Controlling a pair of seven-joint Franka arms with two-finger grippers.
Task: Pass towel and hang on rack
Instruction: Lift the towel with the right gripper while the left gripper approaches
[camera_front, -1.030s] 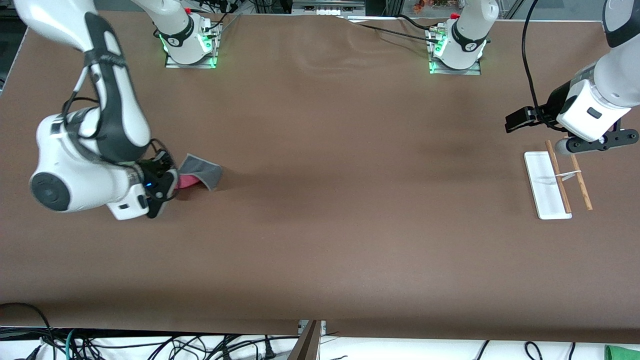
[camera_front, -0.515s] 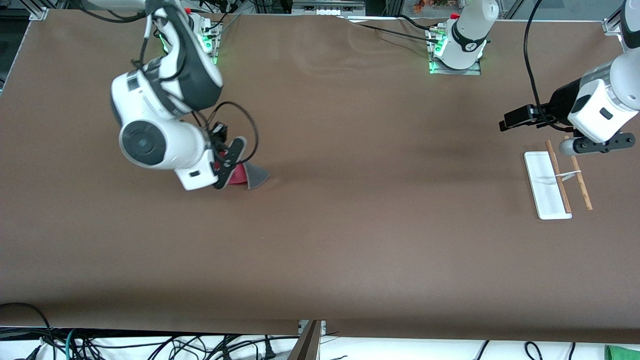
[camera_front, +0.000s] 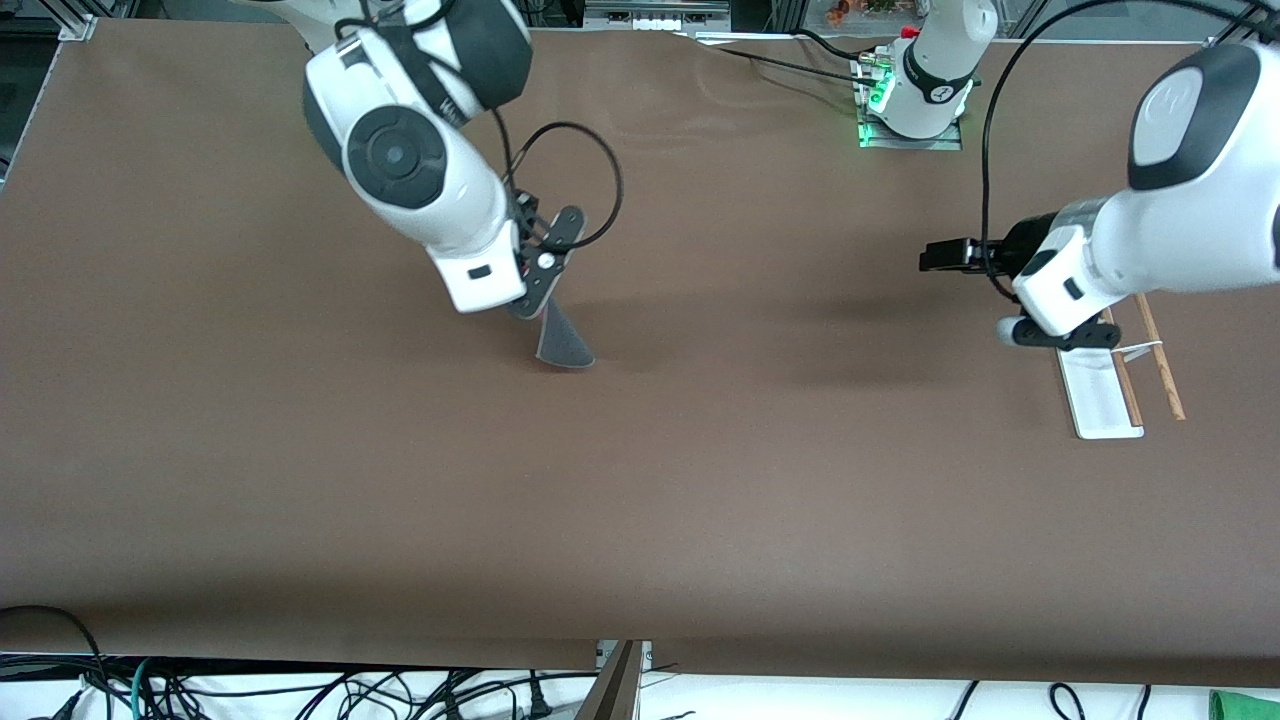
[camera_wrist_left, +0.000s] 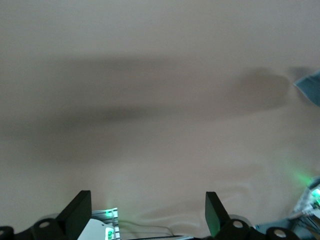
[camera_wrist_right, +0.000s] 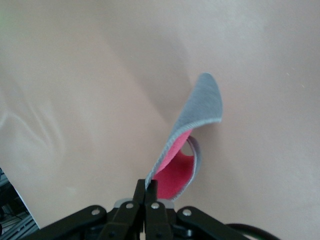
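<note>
**Right pincer carries the towel over the counter**

Front view: the right pincer sits in the upper left-centre of the frame, over the brown counter, clamped on the towel. The towel hangs from it as a dark grey pointed flap, with its shadow on the counter just beside it. The left pincer is at the right of the frame, over the counter near the rack, its fingers spread apart and holding nothing. The rack stands at the right edge of the frame, toward the left arm's end of the counter: a white base, two wooden rods and a thin white crossbar, partly covered by the left arm's wrist.

Left wrist view: both fingertips show at the bottom of the frame, wide apart, over bare counter. A grey corner of the towel shows at the right edge of the frame.

Right wrist view: the fingers are pressed together at the bottom centre of the frame, gripping the towel's edge. The towel curls away from them, grey outside and red inside.
</note>
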